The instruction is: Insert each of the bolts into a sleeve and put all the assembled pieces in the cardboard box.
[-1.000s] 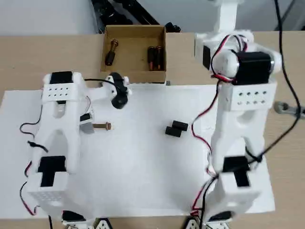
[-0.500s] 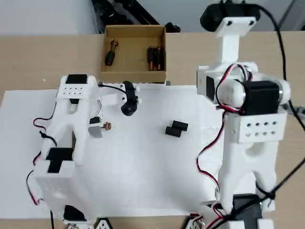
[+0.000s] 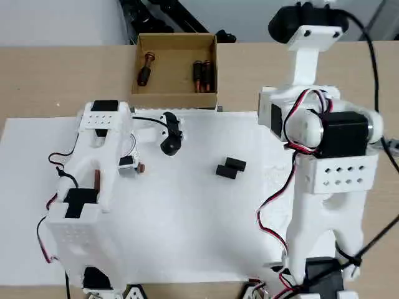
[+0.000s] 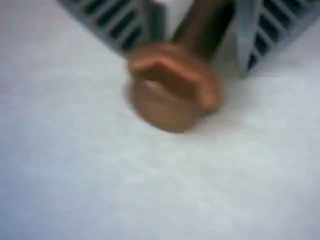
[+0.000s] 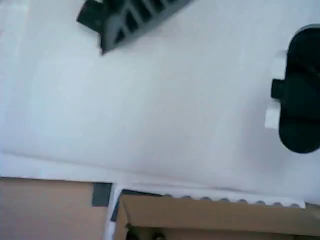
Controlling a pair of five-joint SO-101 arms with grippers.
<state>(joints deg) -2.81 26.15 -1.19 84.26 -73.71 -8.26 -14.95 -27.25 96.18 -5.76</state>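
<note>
- The left arm [image 3: 84, 187] rises from the lower left of the high view, and the right arm [image 3: 327, 187] stands along the right edge. Both are over the white sheet [image 3: 187, 237] that covers the wooden table [image 3: 50, 75].
- Left of centre, the left gripper [image 3: 131, 167] is open around a copper-coloured bolt [image 3: 141, 167]. Its head pokes out toward the middle of the frame. In the left wrist view the head sits between the ribbed fingers [image 4: 115, 25], low over the sheet. Whether it touches the sheet cannot be told.
- Just right of centre, two black sleeves [image 3: 230, 168] lie on the sheet, touching each other and well apart from the bolt.
- Part of the right gripper [image 5: 135, 20] shows at the upper left of the right wrist view. Whether it is released or clenched cannot be told.
- At the top, left of centre, the cardboard box [image 3: 176, 98] sits on the table at the sheet's far edge. It holds one assembled piece [image 3: 146, 68] on its left side and two more [image 3: 201, 76] side by side on its right.
</note>
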